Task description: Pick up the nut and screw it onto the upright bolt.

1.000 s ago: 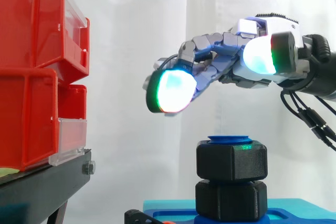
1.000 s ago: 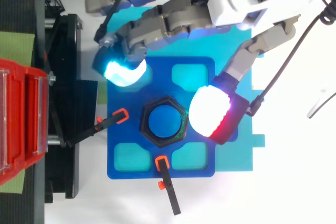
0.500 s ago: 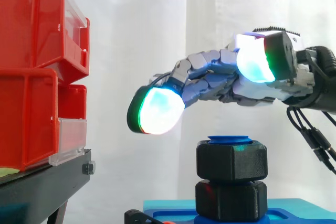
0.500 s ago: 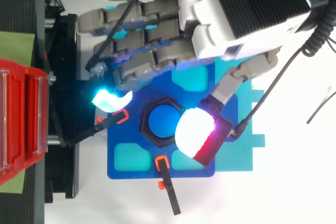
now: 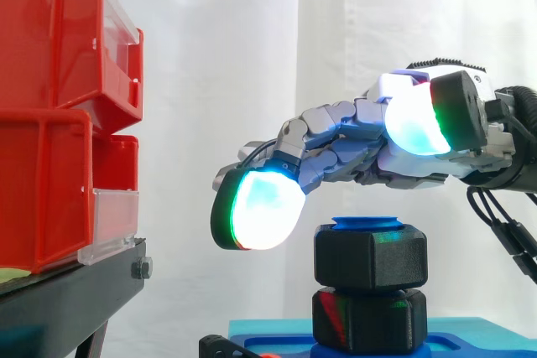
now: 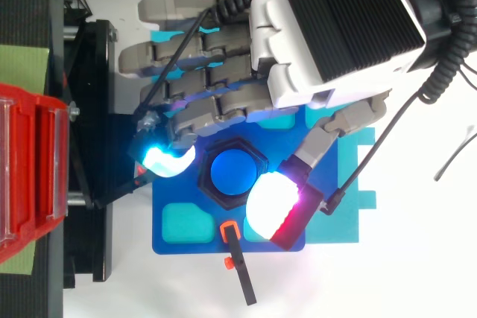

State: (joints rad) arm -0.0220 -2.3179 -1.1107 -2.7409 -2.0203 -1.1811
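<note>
Nut (image 5: pixel 370 259), black and six-sided, sits on the upright bolt (image 5: pixel 369 224), just under the bolt's flat blue top. In the top view its black ring (image 6: pixel 204 177) surrounds that blue top (image 6: pixel 232 173). A lower nut (image 5: pixel 370 321) of the same kind sits directly beneath it. The 2 seem to touch, though the seam between them is too dark to be sure.

The hand (image 6: pixel 335 35) hangs above the bolt and grips nothing. Its fingers are loosely stretched out and only lightly bent. In the side view they reach leftward over the bolt, and 1 glowing fingertip (image 5: pixel 260 211) hangs left of the nut, clear of it, at about the height of the bolt's top. The thumb pad (image 5: pixel 415 119) sits higher, above the bolt's right side. From above, the fingers stop just short of the nut's far edge and the thumb pad (image 6: pixel 272 202) hides its near right corner.

The bolt rises from a blue plate (image 6: pixel 201 240) with cyan pockets (image 6: pixel 186 221), set on a cyan base (image 6: pixel 343 199). 2 black levers with orange tips point at the nut, 1 from the near side (image 6: pixel 240 269) and 1 from the left (image 6: pixel 112 193).

Further left, red bins (image 5: pixel 50 115) are stacked on a black stand (image 5: pixel 67 299), with a clear flap (image 5: pixel 113 224) on the front of the lower bin. A white curtain (image 5: pixel 252 56) hangs behind.
</note>
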